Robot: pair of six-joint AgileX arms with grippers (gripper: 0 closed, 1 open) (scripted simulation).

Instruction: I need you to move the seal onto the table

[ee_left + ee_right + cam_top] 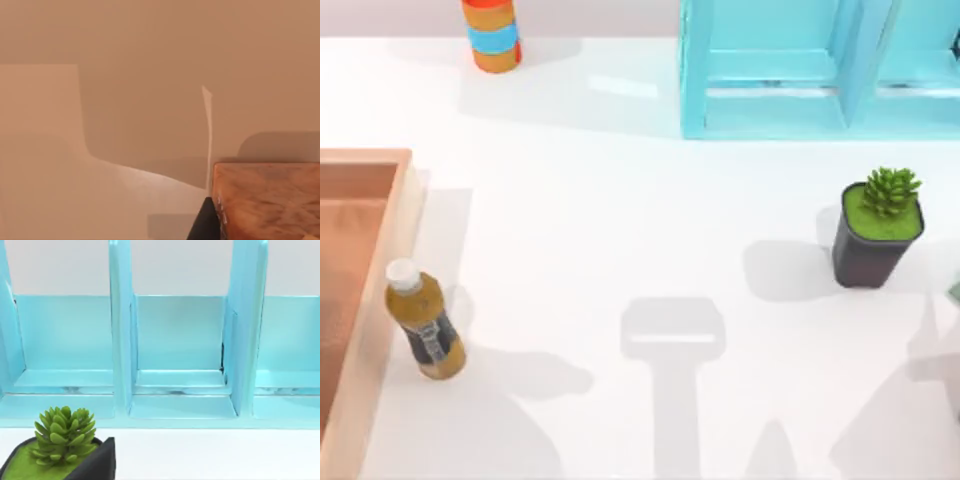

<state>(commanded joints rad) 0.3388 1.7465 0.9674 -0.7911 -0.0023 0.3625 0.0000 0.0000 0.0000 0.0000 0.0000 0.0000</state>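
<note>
Seal (267,200) (orange-brown) beside a dark fingertip (205,222), apparently touching

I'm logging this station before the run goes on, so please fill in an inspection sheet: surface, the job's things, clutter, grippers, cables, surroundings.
Surface: white table, bare in the middle, with shadows falling on it near the front edge.
Job's things: orange-brown block close under the left wrist camera, probably the seal; a dark finger lies against its side. Whether it is lifted cannot be told.
Clutter: amber bottle beside the wooden tray at the left; striped can at the back; potted plant at the right.
Grippers: a dark fingertip also shows beside the plant in the right wrist view.
Cables: nothing seen.
Surroundings: light-blue shelf at the back right, its compartments empty in the right wrist view.
</note>
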